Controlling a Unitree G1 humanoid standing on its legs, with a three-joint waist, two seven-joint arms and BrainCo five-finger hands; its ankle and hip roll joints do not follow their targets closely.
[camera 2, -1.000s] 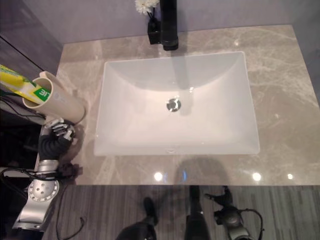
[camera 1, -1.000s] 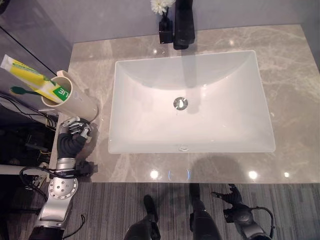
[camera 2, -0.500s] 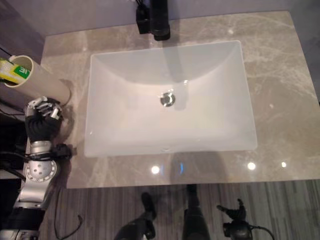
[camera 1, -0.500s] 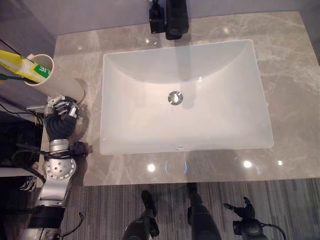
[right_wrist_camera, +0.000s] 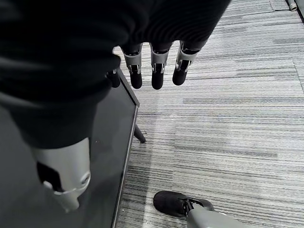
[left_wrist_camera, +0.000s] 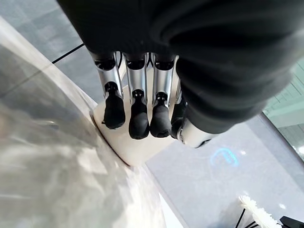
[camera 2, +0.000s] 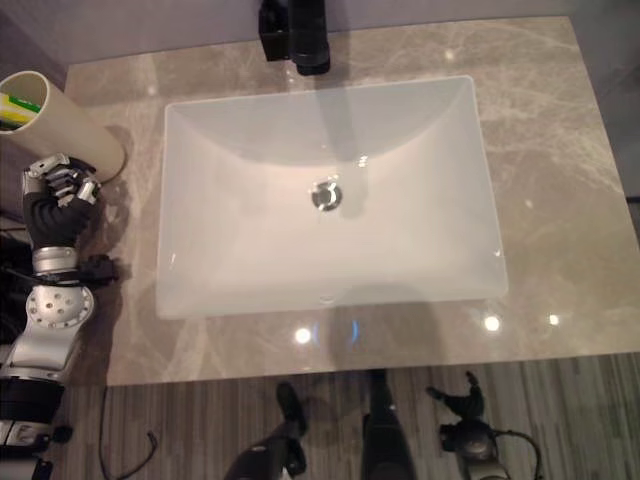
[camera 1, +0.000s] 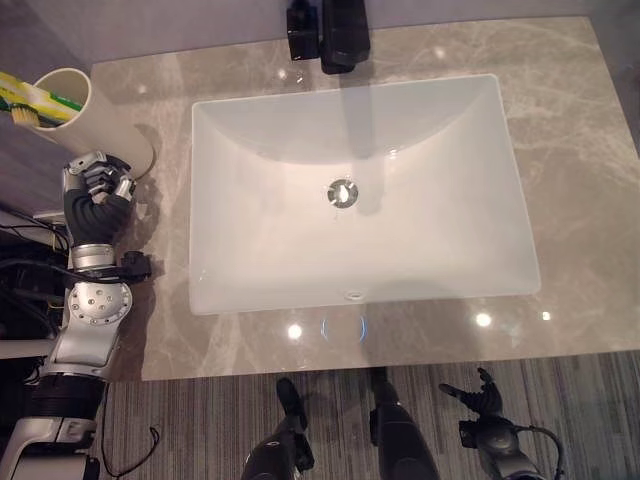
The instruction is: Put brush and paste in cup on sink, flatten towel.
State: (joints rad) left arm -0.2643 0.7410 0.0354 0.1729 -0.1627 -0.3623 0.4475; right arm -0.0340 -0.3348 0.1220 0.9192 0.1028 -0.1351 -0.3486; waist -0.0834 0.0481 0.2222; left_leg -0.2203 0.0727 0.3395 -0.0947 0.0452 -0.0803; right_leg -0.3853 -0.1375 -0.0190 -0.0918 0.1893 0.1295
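Note:
A cream cup stands at the far left end of the marble counter. A yellow and green toothpaste tube sticks out of its mouth; the brush beside it is too hidden to make out. My left hand sits just in front of the cup's foot with its fingers curled and nothing held. Past those fingers, the left wrist view has the cup's base. My right hand hangs low over the floor in front of the counter, fingers relaxed and empty.
A white rectangular basin takes up the middle of the counter, with its drain in the centre. A black faucet and a small black vase stand behind it. Striped grey carpet lies below the front edge.
The camera has moved, so the whole scene has shifted up and to the left. My left hand stays by the cup's foot and my right hand stays low.

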